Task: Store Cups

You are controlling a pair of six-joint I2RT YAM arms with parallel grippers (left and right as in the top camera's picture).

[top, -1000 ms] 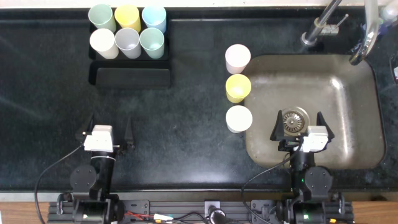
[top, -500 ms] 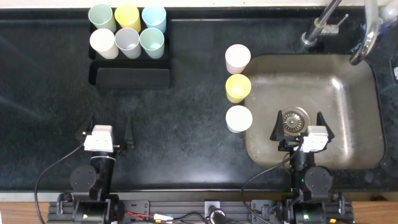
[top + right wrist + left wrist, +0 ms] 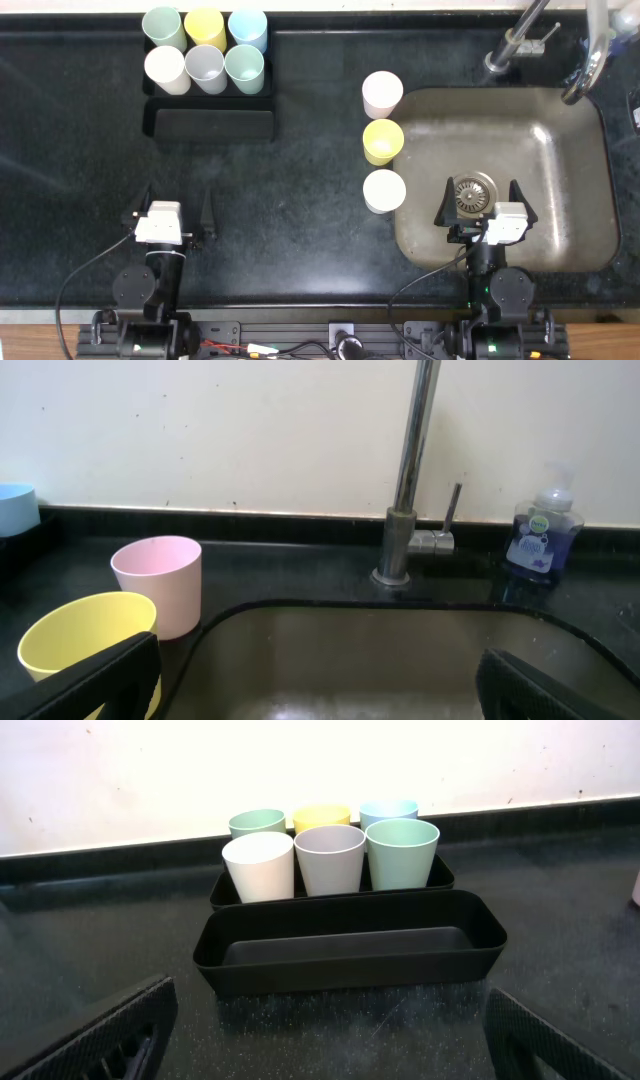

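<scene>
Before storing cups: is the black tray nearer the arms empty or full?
Empty: the nearer black tray shows its bare floor; no cup stands inside.

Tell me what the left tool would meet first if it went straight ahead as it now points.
Probably the near wall of the empty bin, straight ahead of the left tool. The six cups stand behind it. Height is unclear, so it could pass above the rim.

Upper left, six pastel plastic cups [image 3: 205,68] stand in a black plastic tray [image 3: 217,890], with a long black plastic bin [image 3: 213,124] just below it. Right of centre, a pink plastic cup [image 3: 381,93], yellow plastic cup [image 3: 382,141] and white plastic cup [image 3: 384,190] file downward along the left rim of the steel sink [image 3: 560,150].
</scene>
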